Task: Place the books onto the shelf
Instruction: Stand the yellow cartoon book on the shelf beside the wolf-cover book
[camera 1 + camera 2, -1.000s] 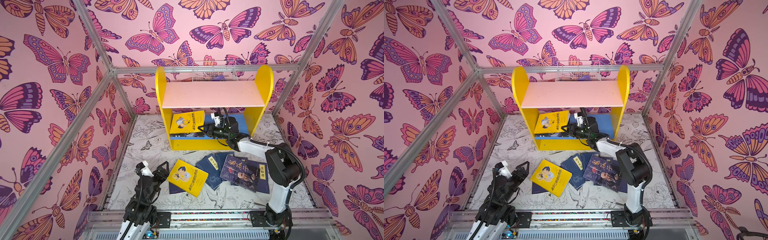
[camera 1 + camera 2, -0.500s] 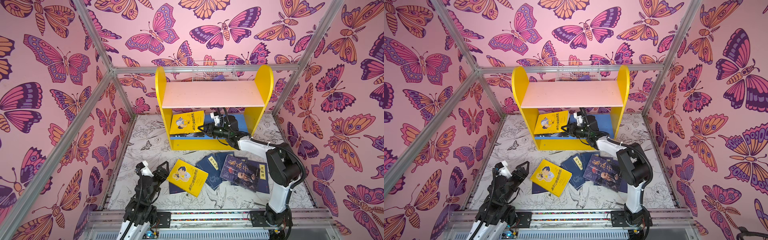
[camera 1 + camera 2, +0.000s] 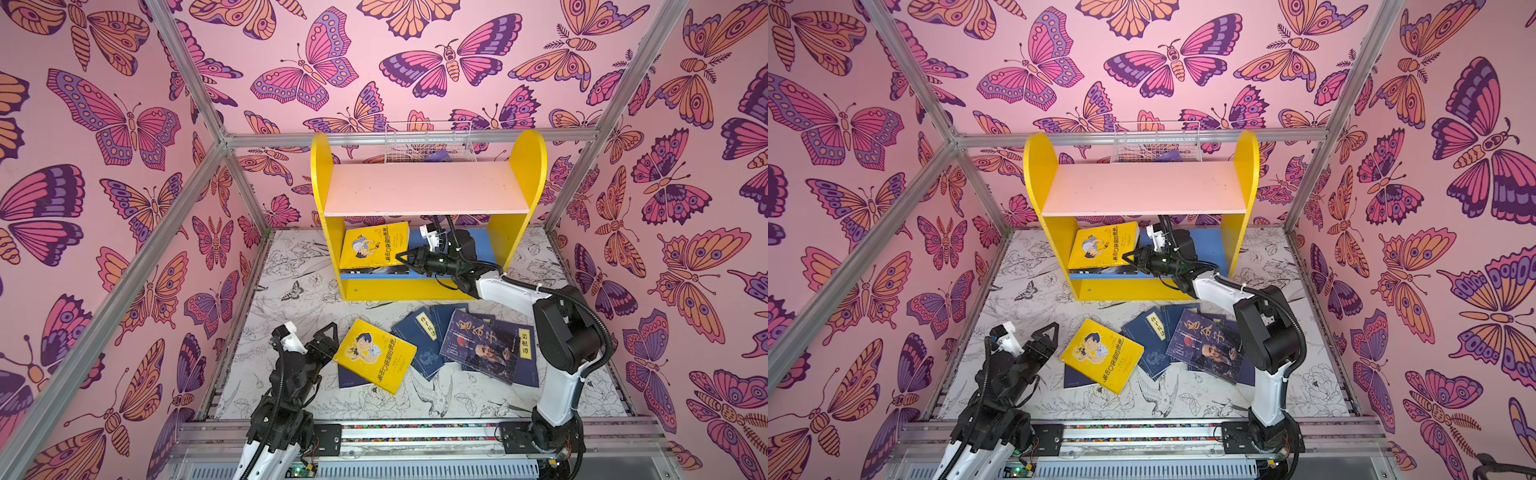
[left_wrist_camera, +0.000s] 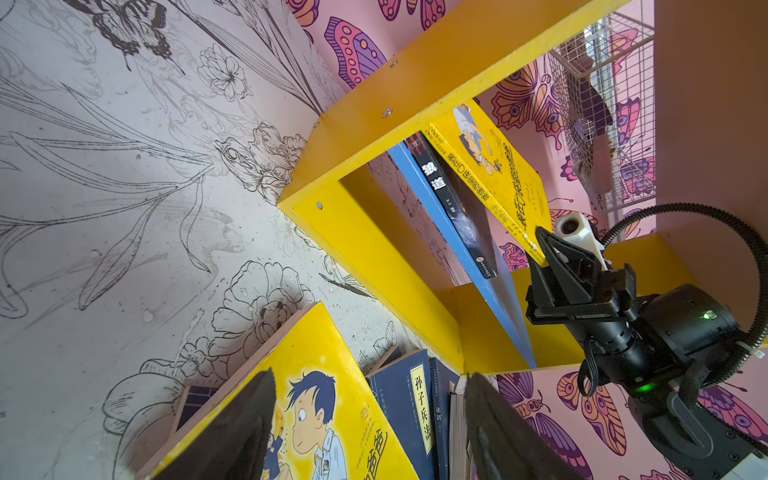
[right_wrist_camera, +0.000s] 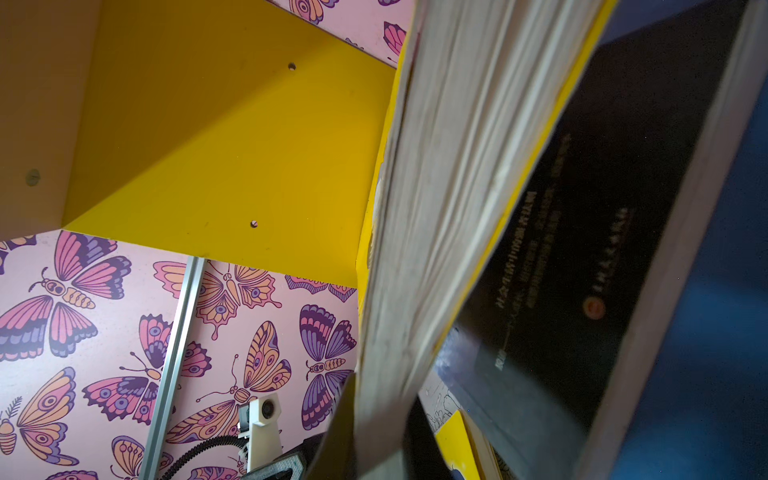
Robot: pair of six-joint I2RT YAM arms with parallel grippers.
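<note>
The shelf [image 3: 424, 189] [image 3: 1142, 189] stands at the back in both top views. My right gripper [image 3: 405, 259] [image 3: 1133, 259] [image 4: 544, 245] [image 5: 378, 432] reaches into its lower tier. It is shut on the edge of a yellow cartoon-boy book [image 3: 370, 245] [image 3: 1100, 245] [image 4: 494, 166] [image 5: 449, 166]. That book tilts over a black book [image 3: 374, 272] [image 4: 453, 195] [image 5: 582, 249] lying on the blue board. My left gripper [image 3: 326, 343] [image 3: 1046, 336] [image 4: 370, 436] is open, just left of a second yellow book [image 3: 376, 355] [image 3: 1100, 355] [image 4: 316, 399] on the floor. Navy books [image 3: 419, 336] [image 4: 415, 411] and a portrait-cover book [image 3: 482, 345] [image 3: 1208, 345] lie overlapped beside it.
A white wire basket [image 3: 428, 141] [image 3: 1156, 141] hangs behind the shelf's upper board. Aluminium frame posts [image 3: 245, 174] and butterfly-patterned walls close in the floor on three sides. The arm bases sit on a rail [image 3: 415, 432] at the front edge.
</note>
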